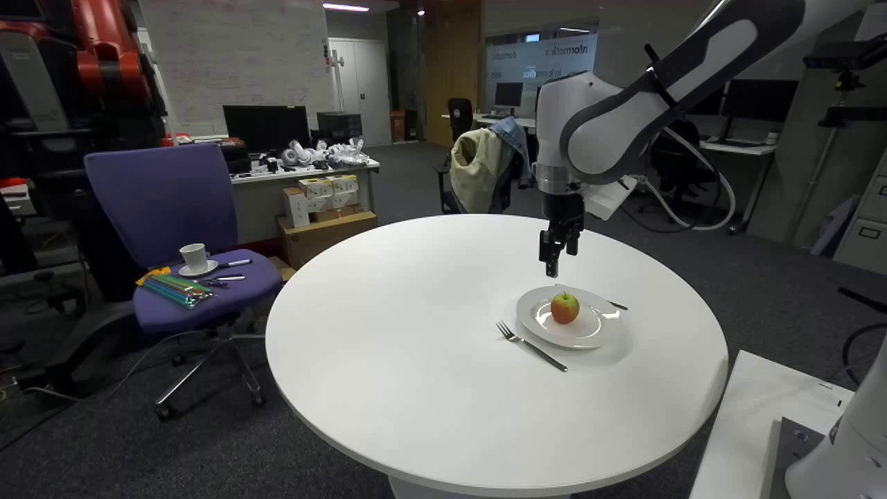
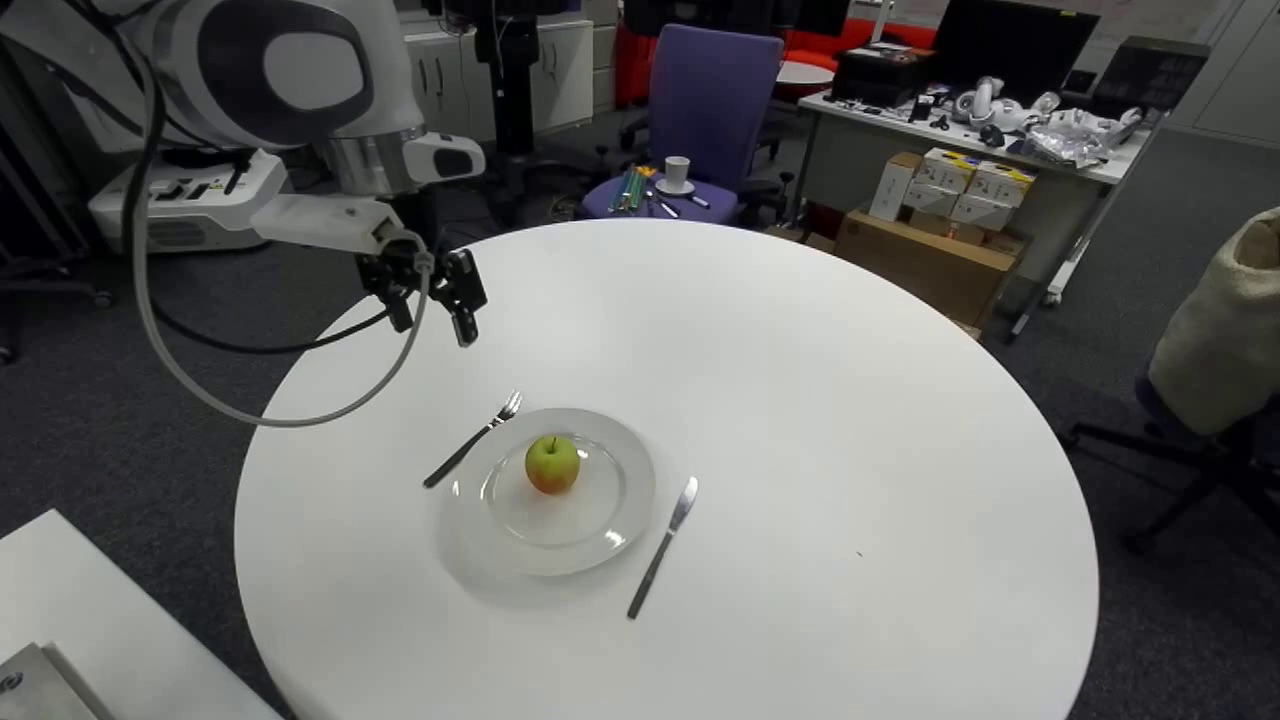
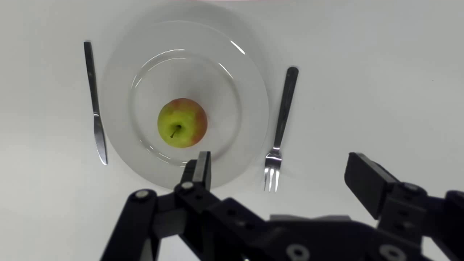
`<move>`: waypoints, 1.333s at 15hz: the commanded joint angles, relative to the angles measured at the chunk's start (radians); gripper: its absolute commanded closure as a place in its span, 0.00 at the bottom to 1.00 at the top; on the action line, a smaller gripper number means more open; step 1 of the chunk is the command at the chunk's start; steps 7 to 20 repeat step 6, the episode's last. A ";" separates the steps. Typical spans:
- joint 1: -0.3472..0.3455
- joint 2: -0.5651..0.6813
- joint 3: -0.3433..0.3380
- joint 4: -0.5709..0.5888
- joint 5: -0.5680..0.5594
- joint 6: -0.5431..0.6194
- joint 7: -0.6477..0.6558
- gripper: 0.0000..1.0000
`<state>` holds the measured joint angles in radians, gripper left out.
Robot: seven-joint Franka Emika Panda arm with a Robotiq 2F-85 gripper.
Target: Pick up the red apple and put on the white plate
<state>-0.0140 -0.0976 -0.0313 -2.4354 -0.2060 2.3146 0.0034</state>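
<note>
The red apple [image 1: 565, 309], red with a yellowish-green top and a stem, rests on the white plate [image 1: 531, 313] near its middle. The apple [image 2: 552, 466] and the plate [image 2: 632, 480] also show in an exterior view. In the wrist view the apple [image 3: 182, 123] lies left of the gripper, inside the plate's rim [image 3: 116, 105]. My gripper [image 1: 562, 260] hangs above the table beyond the plate, apart from the apple. It also shows in an exterior view [image 2: 434, 330]. In the wrist view the gripper [image 3: 278, 155] has its fingers wide apart with nothing between them.
A fork [image 3: 286, 105] and a knife [image 3: 93, 94] flank the plate on the round white table [image 1: 388, 333]. A purple chair [image 1: 166, 201] with a cup [image 1: 195, 258] and pens stands beside the table. A hose [image 2: 150, 300] loops from the arm.
</note>
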 commanded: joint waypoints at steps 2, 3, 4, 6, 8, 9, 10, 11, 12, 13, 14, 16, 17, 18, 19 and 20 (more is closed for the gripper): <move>0.002 -0.028 0.022 -0.024 0.004 -0.001 -0.001 0.00; 0.005 -0.035 0.024 -0.031 0.004 -0.001 -0.001 0.00; 0.007 -0.040 0.025 -0.035 0.004 -0.001 -0.001 0.00; 0.008 -0.042 0.025 -0.038 0.005 0.000 -0.001 0.00; 0.008 -0.042 0.025 -0.038 0.005 0.000 -0.001 0.00; 0.008 -0.042 0.025 -0.038 0.005 0.000 -0.001 0.00; 0.008 -0.042 0.025 -0.038 0.005 0.000 -0.001 0.00; 0.008 -0.042 0.025 -0.038 0.005 0.000 -0.001 0.00; 0.008 -0.042 0.025 -0.038 0.005 0.000 -0.001 0.00; 0.008 -0.042 0.025 -0.038 0.005 0.000 -0.001 0.00; 0.008 -0.042 0.025 -0.038 0.005 0.000 -0.001 0.00; 0.008 -0.042 0.025 -0.038 0.005 0.000 -0.001 0.00; 0.008 -0.042 0.025 -0.038 0.005 0.000 -0.001 0.00; 0.008 -0.042 0.025 -0.038 0.005 0.000 -0.001 0.00; 0.008 -0.042 0.025 -0.038 0.005 0.000 -0.001 0.00; 0.008 -0.042 0.025 -0.038 0.005 0.000 -0.001 0.00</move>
